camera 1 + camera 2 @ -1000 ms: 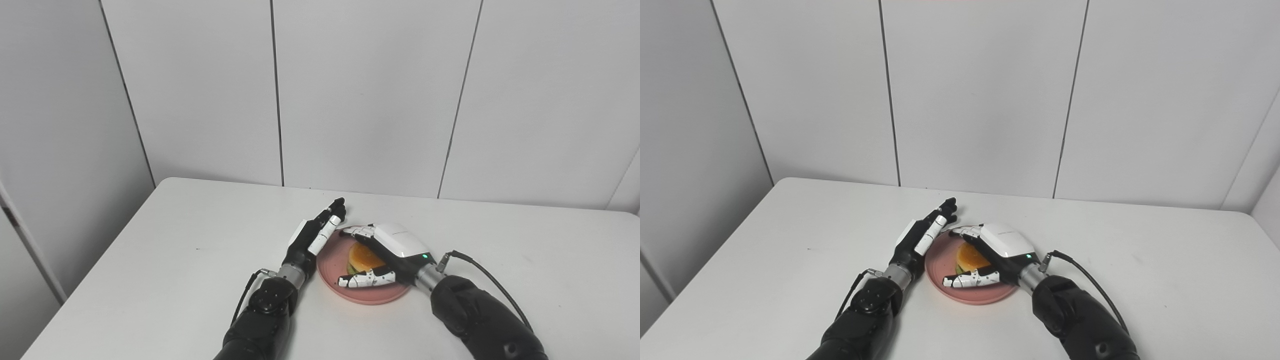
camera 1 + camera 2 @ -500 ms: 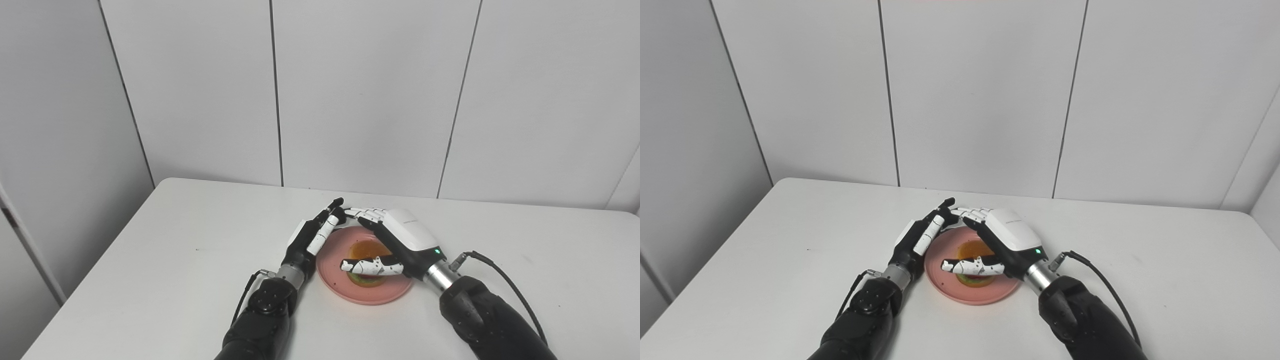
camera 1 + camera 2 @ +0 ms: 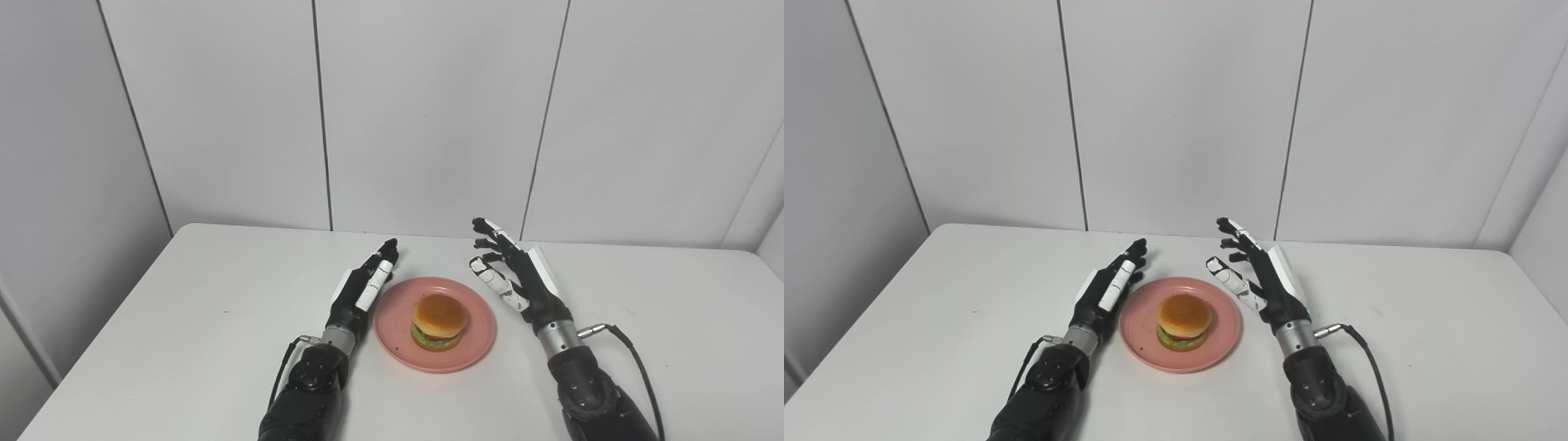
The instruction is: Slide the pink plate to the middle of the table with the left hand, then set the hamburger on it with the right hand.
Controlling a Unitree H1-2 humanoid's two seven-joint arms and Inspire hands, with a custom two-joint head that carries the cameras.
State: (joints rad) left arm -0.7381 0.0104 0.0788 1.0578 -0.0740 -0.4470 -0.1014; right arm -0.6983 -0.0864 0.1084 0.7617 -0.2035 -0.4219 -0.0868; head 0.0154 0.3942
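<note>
Round pink plate (image 3: 476,343), mid white bench (image 3: 184,343): bears toy hamburger (image 3: 439,321). Left hand (image 3: 362,289) flat just left of rim, fingers extended; right hand (image 3: 518,278) spread, empty, raised right of plate.

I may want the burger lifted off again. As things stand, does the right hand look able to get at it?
Probably yes. The right hand is open beside the pink plate, and the hamburger sits uncovered in the middle. The left hand lies beside the left rim, out of the way.
</note>
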